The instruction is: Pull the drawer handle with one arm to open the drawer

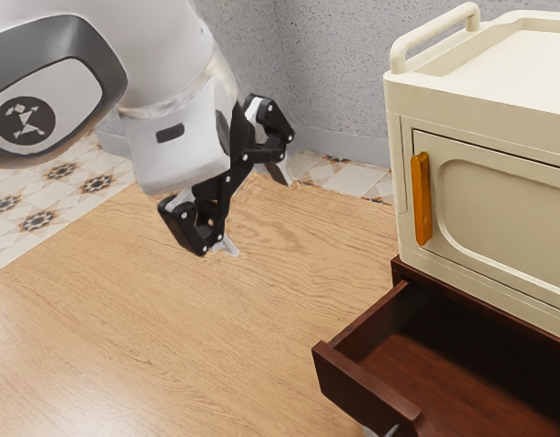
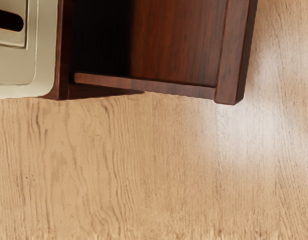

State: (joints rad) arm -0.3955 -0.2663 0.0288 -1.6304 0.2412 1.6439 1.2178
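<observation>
1. The dark reddish-brown wooden drawer (image 1: pixel 361 387) stood well out of the dark wooden base (image 1: pixel 480 299), below the cream cabinet (image 1: pixel 484 109); the opening looked largely achieved.
2. At its front, a small grey metal piece (image 1: pixel 389 431) was probably the drawer's handle, though too cut off to be sure. The amber bar handle (image 1: pixel 422 198) belonged to the cabinet's door and was best left alone.
3. Had more travel been wanted, the careful way was to line up squarely with the front, close on the handle and draw straight outward, level and slow; a sideways tug could have jammed the drawer.
4. A low sweep risked clipping its front corner, so any move called for clearance first.
5. The black two-finger hand (image 1: pixel 255 209) was open and empty, its fingers spread wide, above the pale wooden tabletop (image 1: pixel 170 337) and apart from the drawer.
6. The white arm (image 1: pixel 161 55) reached in from the exterior view's upper left, the hand tilted downward.
</observation>
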